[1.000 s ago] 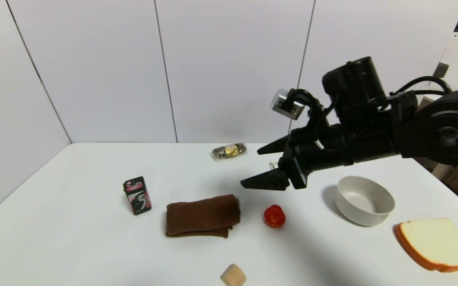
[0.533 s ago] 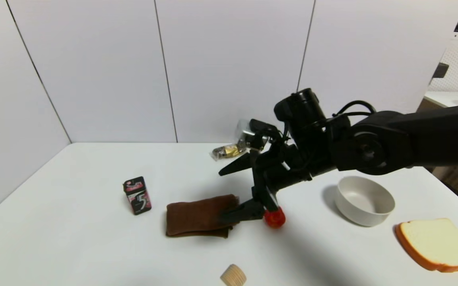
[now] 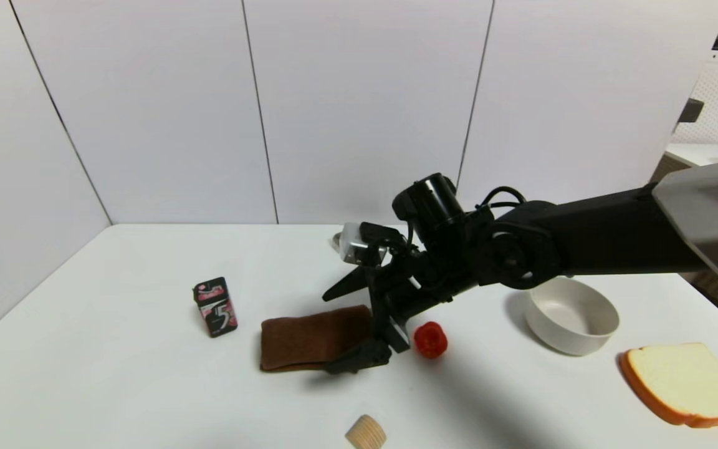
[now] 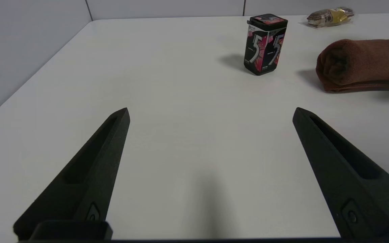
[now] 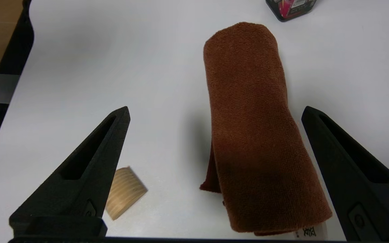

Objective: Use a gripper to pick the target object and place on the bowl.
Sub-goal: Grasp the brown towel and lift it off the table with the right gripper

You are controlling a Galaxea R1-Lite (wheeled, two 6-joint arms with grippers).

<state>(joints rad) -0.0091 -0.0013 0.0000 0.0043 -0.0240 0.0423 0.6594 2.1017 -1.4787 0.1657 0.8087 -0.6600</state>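
We straddle the brown towel, ready to grasp
Our right gripper (image 3: 348, 325), jaws spread wide and empty, brackets the end of the towel (image 3: 313, 337) lying mid-table toward the front edge; we should sink lower, center the thick roll, then close firmly before carrying it to the bowl (image 3: 572, 314) near the right edge. Our left gripper (image 4: 210, 114) rests open near the left edge

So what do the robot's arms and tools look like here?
The right tool is matte black with two tapered, pointed fingers, each slotted. Its arm is black with a grey link, black cables and a small white box. The left tool has matching black fingers.
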